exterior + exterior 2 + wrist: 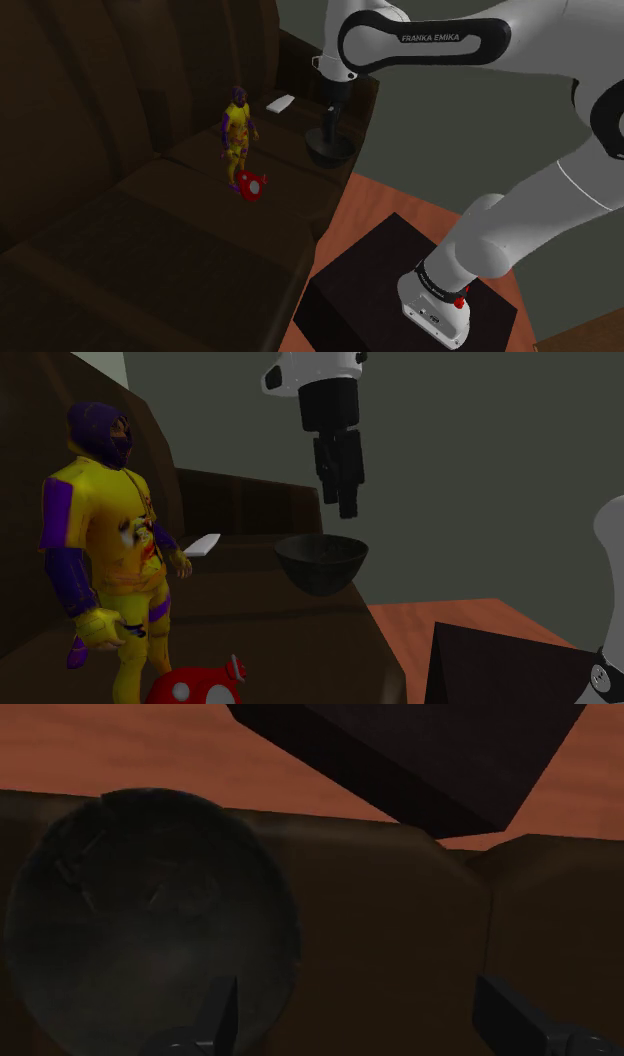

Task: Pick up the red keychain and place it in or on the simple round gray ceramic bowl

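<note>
Gripper (341, 500) hangs over the bowl (320, 563), fingers apart, empty; keychain (250, 184) lies unpicked on the sofa (150, 250); next, swing across and descend.

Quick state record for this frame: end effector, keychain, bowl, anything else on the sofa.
end effector: open, empty, hanging above the bowl
bowl: dark, round, on the brown sofa near its edge, nothing in it
red keychain: lying on the sofa at the figurine's feet, not yet picked up
figurine: yellow and purple, upright
white flat item: on the sofa, apart from the bowl
</note>
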`<state>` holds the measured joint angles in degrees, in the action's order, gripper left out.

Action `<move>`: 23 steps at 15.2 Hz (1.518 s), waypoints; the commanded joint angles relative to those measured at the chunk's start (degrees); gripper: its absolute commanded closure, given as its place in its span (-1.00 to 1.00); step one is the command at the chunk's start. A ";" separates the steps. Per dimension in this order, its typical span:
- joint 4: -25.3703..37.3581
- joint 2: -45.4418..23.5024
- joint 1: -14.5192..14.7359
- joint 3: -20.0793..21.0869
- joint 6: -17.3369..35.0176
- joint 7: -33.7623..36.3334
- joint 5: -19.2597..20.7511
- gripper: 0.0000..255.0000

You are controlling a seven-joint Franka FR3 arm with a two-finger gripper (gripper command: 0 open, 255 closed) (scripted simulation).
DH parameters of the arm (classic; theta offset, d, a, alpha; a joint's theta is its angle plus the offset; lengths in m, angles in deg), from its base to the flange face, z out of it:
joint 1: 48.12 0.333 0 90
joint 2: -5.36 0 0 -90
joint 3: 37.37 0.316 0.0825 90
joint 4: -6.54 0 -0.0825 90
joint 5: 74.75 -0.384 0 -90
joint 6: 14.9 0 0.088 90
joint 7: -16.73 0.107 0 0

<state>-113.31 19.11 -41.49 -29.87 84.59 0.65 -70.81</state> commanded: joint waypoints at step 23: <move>30.39 -41.88 11.77 8.54 -6.90 -8.74 15.08 -1.00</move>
<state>-81.97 -22.89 -29.54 -21.28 76.84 -8.13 -55.80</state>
